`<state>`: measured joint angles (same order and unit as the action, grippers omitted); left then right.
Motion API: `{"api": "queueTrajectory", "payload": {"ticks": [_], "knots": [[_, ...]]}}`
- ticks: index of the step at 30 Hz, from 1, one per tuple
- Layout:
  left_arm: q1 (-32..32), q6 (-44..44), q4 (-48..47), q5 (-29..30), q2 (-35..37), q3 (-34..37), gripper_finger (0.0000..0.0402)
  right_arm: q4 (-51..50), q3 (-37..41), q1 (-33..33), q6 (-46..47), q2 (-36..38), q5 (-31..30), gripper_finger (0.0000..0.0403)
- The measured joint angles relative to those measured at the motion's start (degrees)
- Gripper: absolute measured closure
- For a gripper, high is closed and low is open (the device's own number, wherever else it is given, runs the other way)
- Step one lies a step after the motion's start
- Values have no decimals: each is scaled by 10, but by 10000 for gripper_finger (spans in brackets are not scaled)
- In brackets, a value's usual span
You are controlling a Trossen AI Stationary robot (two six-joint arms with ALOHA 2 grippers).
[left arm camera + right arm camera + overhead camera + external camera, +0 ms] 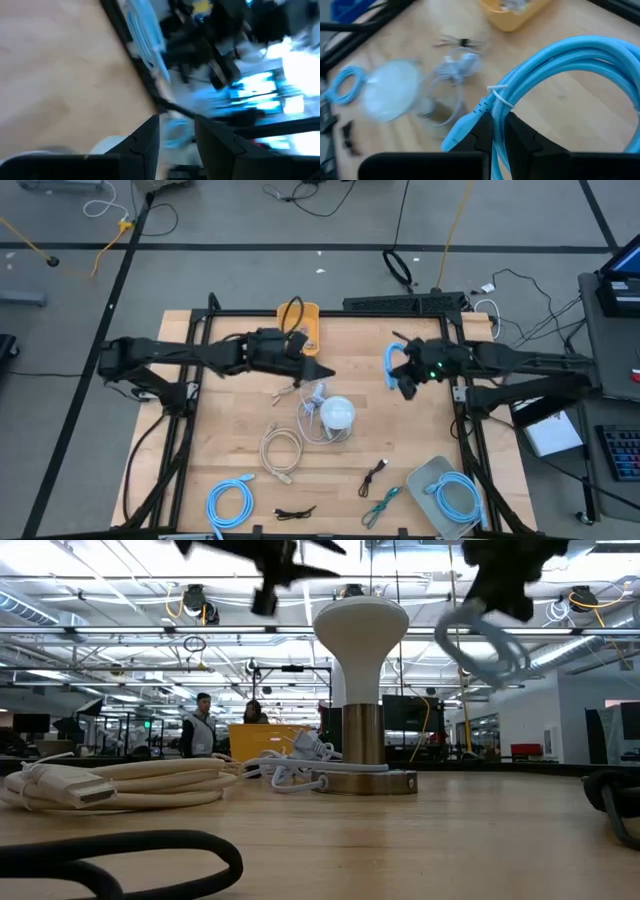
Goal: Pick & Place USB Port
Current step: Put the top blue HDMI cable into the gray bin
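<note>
Seen from above, a wooden table [230,430] holds scattered cables. The right gripper [404,379] hangs in the air over the table's right side, its fingers pinched tight on a coiled light-blue cable [560,65], bound with a white tie. The coil dangles clear of the wood, and its plug end [457,132] droops loose below the fingers.

The left gripper [322,372] hovers above the table's middle, its fingers a narrow gap apart and holding nothing that I can make out. Just below it lie a white bundled cable [312,393] and a white mushroom-shaped lamp [337,414].

A grey tray [425,475] in the near right corner already holds another blue coil [455,495]; a yellow bin [309,325] sits at the far edge. A third blue coil [230,502] rests near the left front.

The risks, as I judge them: the grip appears to catch only a few strands beside the tie, so the coil could slip or unwind mid-carry. The swinging loop or loose plug might snag the lamp, or catch the tray's rim and spill over the edge.
</note>
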<state>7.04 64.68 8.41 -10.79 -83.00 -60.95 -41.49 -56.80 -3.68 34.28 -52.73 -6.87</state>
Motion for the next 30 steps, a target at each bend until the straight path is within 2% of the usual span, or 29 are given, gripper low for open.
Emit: {"api": "queueTrajectory", "payload": {"ticks": [3,7,10,16,21,26,30], "knots": [[29,79,160,-60,-42,33,277,-33,-37,72,20,-17,-24,386],[39,143,265,-123,-101,25,277,-34,-84,148,43,-69,-35,386],[30,170,295,-159,-147,-10,277,-42,-122,180,51,-125,-38,386],[0,161,286,-205,-211,-87,277,-79,-191,207,41,-219,-53,386],[-5,125,247,-230,-216,-99,277,-163,-230,236,71,-246,-36,386],[1,55,160,-247,-189,-98,277,-335,-259,337,194,-250,47,386],[8,-7,80,-239,-160,-98,277,-363,-279,437,315,-249,99,386]]}}
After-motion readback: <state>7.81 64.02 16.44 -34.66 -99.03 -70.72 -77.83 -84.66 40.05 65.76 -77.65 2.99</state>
